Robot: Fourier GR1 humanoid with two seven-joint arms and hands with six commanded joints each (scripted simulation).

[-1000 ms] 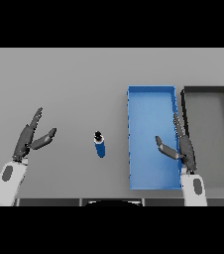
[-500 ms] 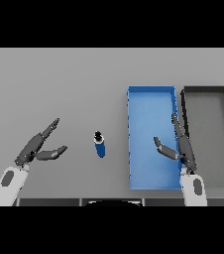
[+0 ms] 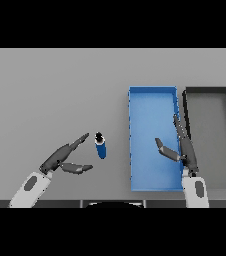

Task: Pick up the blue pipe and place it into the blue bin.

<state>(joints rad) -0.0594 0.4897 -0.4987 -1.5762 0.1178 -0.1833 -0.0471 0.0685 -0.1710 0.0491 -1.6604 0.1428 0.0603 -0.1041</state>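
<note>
Standing upright, dark tip on top, the blue pipe (image 3: pixel 101 147) sits beside the spread, empty left hand (image 3: pixel 65 159).

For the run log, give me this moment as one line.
left hand open beside pipe, apart | right hand open over blue bin | pipe upright on table

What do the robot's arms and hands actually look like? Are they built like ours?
Roughly. Each white forearm bears a grey oval patch and ends in a dark grey robot hand, left and right, with slim jointed fingers and a thumb. No cables or markings show.
</note>
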